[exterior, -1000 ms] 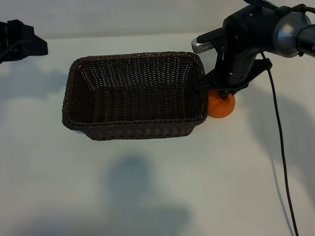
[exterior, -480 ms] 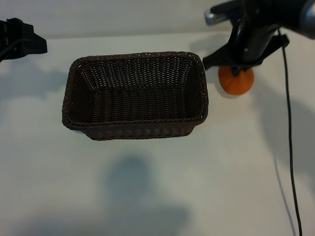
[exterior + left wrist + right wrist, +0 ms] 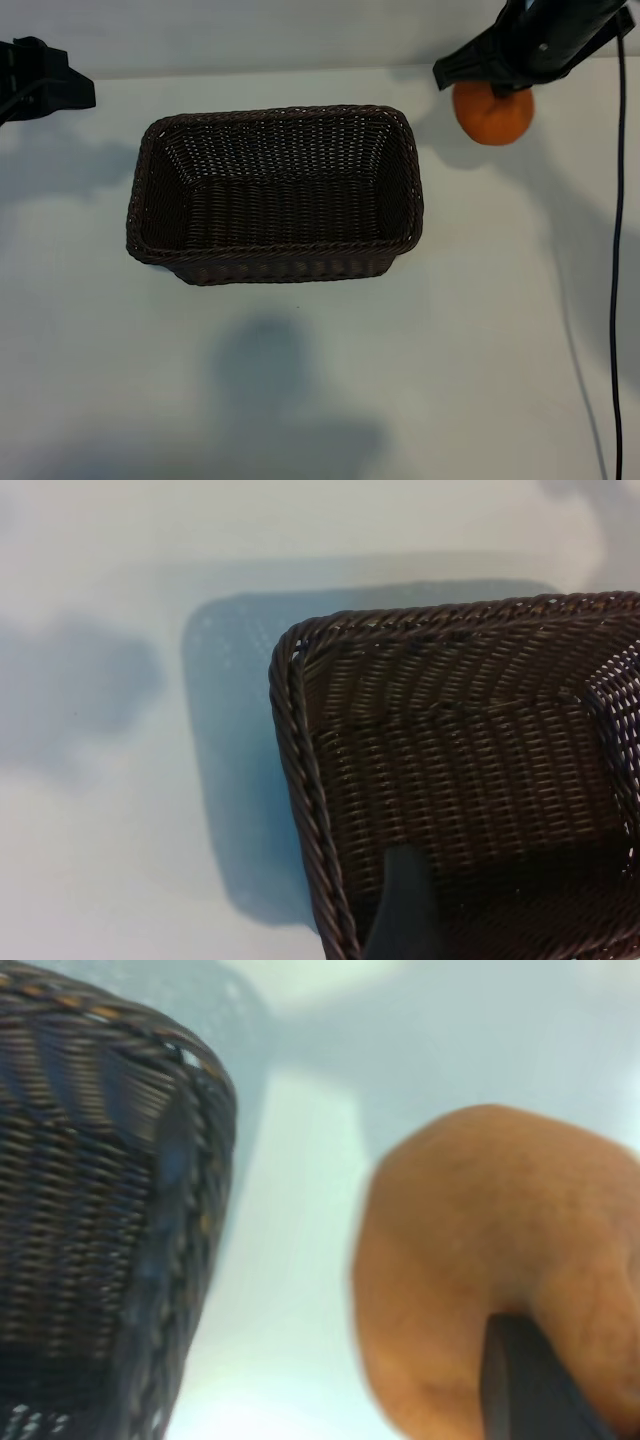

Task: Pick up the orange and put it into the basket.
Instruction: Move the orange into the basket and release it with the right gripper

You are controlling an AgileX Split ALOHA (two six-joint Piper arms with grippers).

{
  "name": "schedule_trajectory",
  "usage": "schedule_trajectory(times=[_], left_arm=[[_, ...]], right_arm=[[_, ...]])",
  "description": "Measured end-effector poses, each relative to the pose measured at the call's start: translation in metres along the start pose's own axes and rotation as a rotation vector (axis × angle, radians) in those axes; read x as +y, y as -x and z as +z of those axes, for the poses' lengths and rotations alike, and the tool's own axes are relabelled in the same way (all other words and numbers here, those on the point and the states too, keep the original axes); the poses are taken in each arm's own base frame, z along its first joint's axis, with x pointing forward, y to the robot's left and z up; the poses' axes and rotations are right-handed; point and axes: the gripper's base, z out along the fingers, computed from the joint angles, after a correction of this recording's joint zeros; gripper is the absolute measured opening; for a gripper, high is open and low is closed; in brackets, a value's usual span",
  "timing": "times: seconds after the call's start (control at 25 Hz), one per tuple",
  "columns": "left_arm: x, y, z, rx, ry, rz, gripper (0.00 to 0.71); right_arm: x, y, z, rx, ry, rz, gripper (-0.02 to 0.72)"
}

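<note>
Nearest to us in the exterior view lies a wide bare stretch of the white table (image 3: pixel 330 390), with a black cable (image 3: pixel 617 280) running down along its right edge. Beyond that we see the basket (image 3: pixel 275 262), a dark brown woven rectangle with a braided rim, standing flat on the table with nothing inside it. Past the basket's far right corner, and clear of its rim, we find the orange (image 3: pixel 492 113) held up off the table, its shadow falling on the surface beside it. The right hand (image 3: pixel 500 92) comes down on it from above, its dark fingers pinching the fruit; in the right wrist view we see the orange (image 3: pixel 490 1270) filling much of the picture with one dark finger (image 3: pixel 525 1380) pressed against its skin, and the basket (image 3: pixel 110 1210) off to the side and lower down, though that view is soft and we can only say the fruit looks to be apart from the wicker. At the far left edge the left hand (image 3: pixel 45 82) hangs parked above the table, its fingers spread; its wrist view looks down on one corner of the basket (image 3: pixel 300 730).
</note>
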Motion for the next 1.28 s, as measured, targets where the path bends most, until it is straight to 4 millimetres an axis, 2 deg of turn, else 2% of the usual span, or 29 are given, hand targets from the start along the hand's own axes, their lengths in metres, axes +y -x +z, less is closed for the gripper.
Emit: schedule_trajectory(times=[0.16,0.28,0.44,0.6,0.68,0.84,1.08,1.28], left_arm=[[0.000,0.000,0.000,0.000,0.000,0.000,0.588],[0.000,0.000,0.000,0.000,0.000,0.000,0.588],[0.000,0.000,0.000,0.000,0.000,0.000,0.588],[0.000,0.000,0.000,-0.001,-0.002,-0.002,0.588],[0.000,0.000,0.000,-0.002,-0.003,-0.003,0.588],[0.000,0.000,0.000,-0.002,-0.005,-0.005,0.588],[-0.002,0.001,0.000,-0.007,-0.019,-0.017,0.588],[-0.002,0.001,0.000,-0.007,-0.019,-0.017,0.588]], right_arm=[[0.005,0.000,-0.028,-0.048,0.093,-0.018,0.106],[0.015,0.000,-0.042,-0.074,0.219,-0.053,0.106],[0.041,-0.001,-0.047,-0.098,0.427,-0.144,0.106],[0.070,-0.001,-0.045,-0.138,0.530,-0.209,0.106],[0.082,-0.001,-0.039,-0.153,0.543,-0.233,0.106],[0.098,0.001,-0.016,-0.180,0.533,-0.282,0.106],[0.116,-0.006,0.039,-0.114,0.519,-0.285,0.106],[0.120,-0.014,0.080,-0.052,0.499,-0.273,0.106]])
